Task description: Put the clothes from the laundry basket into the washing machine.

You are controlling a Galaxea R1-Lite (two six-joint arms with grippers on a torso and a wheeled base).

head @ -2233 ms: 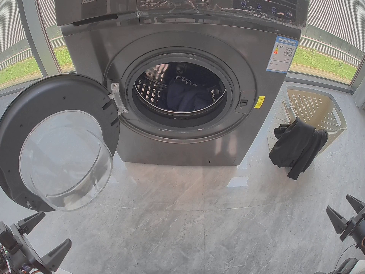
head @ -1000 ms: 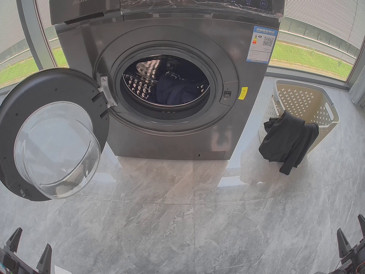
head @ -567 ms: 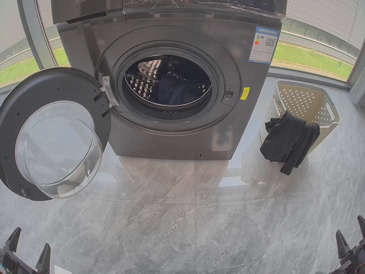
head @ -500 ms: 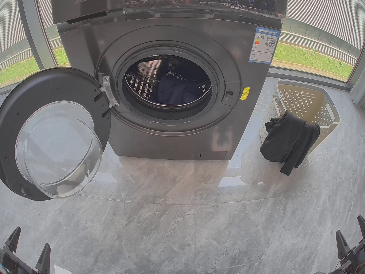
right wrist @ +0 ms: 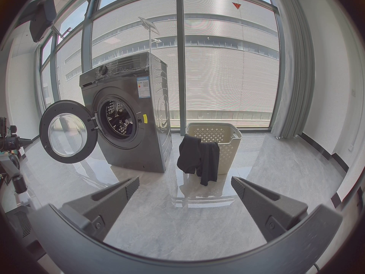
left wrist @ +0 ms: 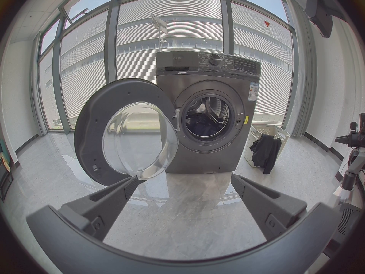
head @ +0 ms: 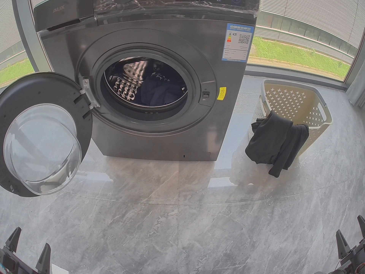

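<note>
Item: washing machine [head: 152,145], front loader, standing on a grey marbled floor [head: 182,217]. Its door [head: 45,88] is swung fully open to the robot's left, and dark clothes [head: 161,92] already lie in the drum. Item: laundry basket [head: 291,83], pale plastic, just beside the machine on the robot's right. One dark garment [head: 273,141] is draped over its near rim and hangs down the outside toward the floor. Item: left gripper [head: 30,244], released, jaws spread and empty, low and well short of the door. Item: right gripper [head: 349,231], likewise released and empty, well apart from the basket. Hazards, as judged: a shallow pinch on one fold may let the garment slip loose mid-carry. A pull across the rim may tip or drag the light basket. A trailing sleeve may snag on the drum lip. The left arm may strike the open door.
</note>
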